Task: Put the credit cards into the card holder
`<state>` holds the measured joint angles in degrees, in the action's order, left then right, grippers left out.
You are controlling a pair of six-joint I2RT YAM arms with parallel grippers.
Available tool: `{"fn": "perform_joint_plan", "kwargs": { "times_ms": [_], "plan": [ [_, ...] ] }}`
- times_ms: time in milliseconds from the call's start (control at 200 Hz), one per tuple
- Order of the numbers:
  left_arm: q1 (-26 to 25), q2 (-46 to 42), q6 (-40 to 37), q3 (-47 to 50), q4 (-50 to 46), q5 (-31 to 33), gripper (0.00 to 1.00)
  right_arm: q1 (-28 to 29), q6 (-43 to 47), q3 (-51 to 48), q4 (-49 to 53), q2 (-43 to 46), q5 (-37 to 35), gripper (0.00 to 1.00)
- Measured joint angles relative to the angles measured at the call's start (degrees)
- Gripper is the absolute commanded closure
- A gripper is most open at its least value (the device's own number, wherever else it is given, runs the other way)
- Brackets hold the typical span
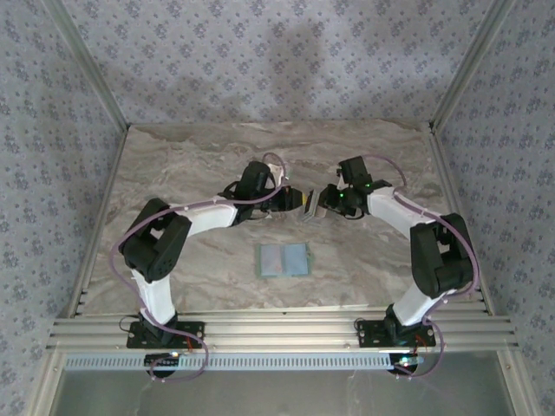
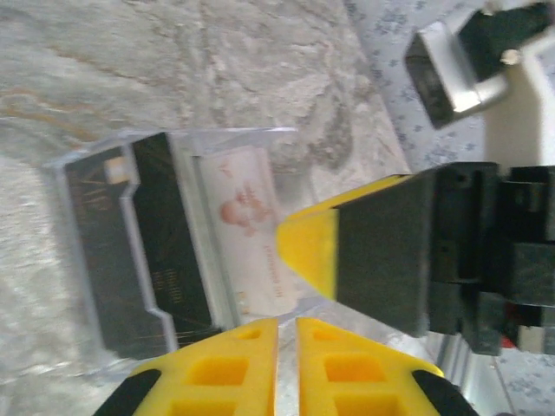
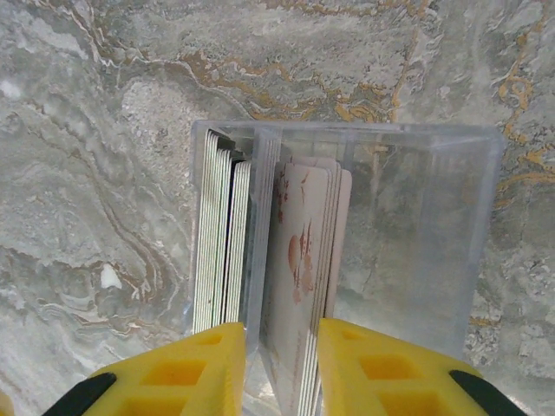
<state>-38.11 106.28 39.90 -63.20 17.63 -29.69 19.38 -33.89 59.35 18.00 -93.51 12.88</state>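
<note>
Credit cards [image 3: 299, 260] are standing in a clear box [image 3: 416, 217], between the right gripper's [image 3: 282, 334] parted fingers. Left gripper [image 2: 287, 328] is looking nearly closed; I cannot tell if it is pinching. Card holder [image 1: 284, 258] is lying at 6 o'clock from both.

Left arm [image 1: 208, 217] and right arm [image 1: 390, 212] reach inward; left fingers [image 2: 217, 373] barely parted, right fingers [image 3: 191, 373] wider.

Fingers apart over the clear box [image 3: 416, 225].
My gripper [image 3: 282, 331] at six o'clock straddles a divider and pink-printed cards [image 3: 299, 251]; silvery credit cards [image 3: 221, 234] stand toward nine.
</note>
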Motion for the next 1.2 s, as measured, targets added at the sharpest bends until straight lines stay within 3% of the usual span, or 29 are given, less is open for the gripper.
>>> {"fn": "perform_joint_plan", "kwargs": {
  "times_ms": [455, 809, 1199],
  "plan": [
    [1.03, 8.13, -4.98, -5.99, -7.19, 3.61, 0.85, 4.09, 1.42, 3.91, 3.74, -2.97, -8.24, 0.69],
    [1.49, 12.52, -6.23, -6.54, -6.49, 3.06, 0.86, 4.20, 1.88, 4.66, 1.95, -4.31, -4.02, 0.80],
    [1.90, 13.84, -6.16, -5.68, -3.28, 1.86, 0.87, 3.41, 1.95, 5.35, 1.18, -5.62, 1.53, 0.75]
  ]
}}
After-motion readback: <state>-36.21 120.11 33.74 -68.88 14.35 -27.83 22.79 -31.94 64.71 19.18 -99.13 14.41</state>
